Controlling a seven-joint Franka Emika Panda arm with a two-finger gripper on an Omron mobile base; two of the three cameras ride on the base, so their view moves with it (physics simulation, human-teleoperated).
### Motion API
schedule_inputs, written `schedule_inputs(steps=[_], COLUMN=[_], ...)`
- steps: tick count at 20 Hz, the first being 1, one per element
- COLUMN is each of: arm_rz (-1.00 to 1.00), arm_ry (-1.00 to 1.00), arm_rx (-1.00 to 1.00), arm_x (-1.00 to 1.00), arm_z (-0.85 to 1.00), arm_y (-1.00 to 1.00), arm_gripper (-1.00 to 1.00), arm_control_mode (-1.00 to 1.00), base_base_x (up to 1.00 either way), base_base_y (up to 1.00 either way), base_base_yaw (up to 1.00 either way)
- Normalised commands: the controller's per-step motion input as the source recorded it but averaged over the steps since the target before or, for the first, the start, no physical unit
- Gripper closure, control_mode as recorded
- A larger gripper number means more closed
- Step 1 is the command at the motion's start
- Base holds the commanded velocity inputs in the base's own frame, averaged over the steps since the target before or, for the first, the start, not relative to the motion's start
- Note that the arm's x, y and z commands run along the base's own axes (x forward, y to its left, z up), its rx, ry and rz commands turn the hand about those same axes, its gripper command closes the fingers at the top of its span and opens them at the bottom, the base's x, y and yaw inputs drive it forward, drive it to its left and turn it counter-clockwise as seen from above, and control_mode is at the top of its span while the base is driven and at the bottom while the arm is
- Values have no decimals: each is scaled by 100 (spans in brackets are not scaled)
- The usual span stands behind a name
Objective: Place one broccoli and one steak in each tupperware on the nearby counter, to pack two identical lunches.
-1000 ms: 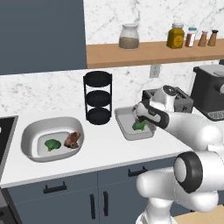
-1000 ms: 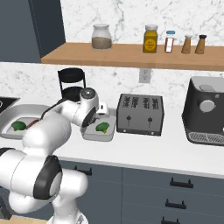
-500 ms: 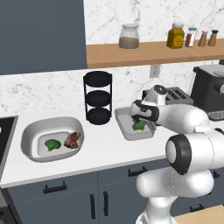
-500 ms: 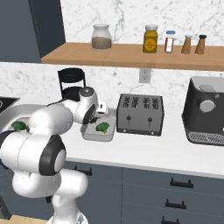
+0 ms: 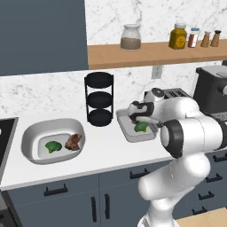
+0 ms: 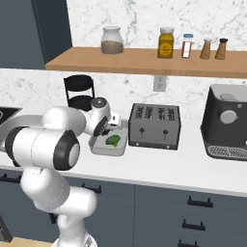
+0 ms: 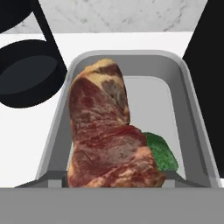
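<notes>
Over the smaller rectangular tupperware (image 5: 135,131), just right of the black three-tier rack (image 5: 99,98), our gripper (image 5: 134,116) holds a steak (image 7: 107,131), jaws closed partway on the slab near its lower end, as far as the hand view shows. We judge the meat soft and limp, moderately light, with a slick marbled surface of red and tan fat; held by one end it stands up along the hand view, so it may flop or slide once released. We think a grip across its thick middle would be steadier. Beneath it, the tray is smooth, light-grey and shallow with thin rigid walls, and a small bumpy green broccoli (image 7: 159,151) lies on its floor. On the white counter (image 5: 111,148) to the left, the larger oval tupperware (image 5: 53,140) already contains a second broccoli (image 5: 53,146) beside a second steak (image 5: 74,141).
</notes>
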Motion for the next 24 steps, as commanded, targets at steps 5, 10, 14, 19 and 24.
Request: schedule_inputs(steps=[5, 10, 14, 19, 24], arm_rz=[0, -1, 0, 0, 0], arm_ry=[0, 0, 0, 0, 1], arm_rx=[6, 8, 2, 0, 2], arm_x=[30, 25, 16, 26, -13], arm_z=[-24, -28, -3, 1, 32], arm_y=[0, 0, 0, 2, 0], arm_gripper=[-100, -100, -100, -100, -100], arm_control_mode=[-100, -100, -100, -100, -100], base_base_x=[0, 0, 0, 0, 0], base_base_y=[0, 0, 0, 0, 0], base_base_yaw=[0, 0, 0, 0, 0])
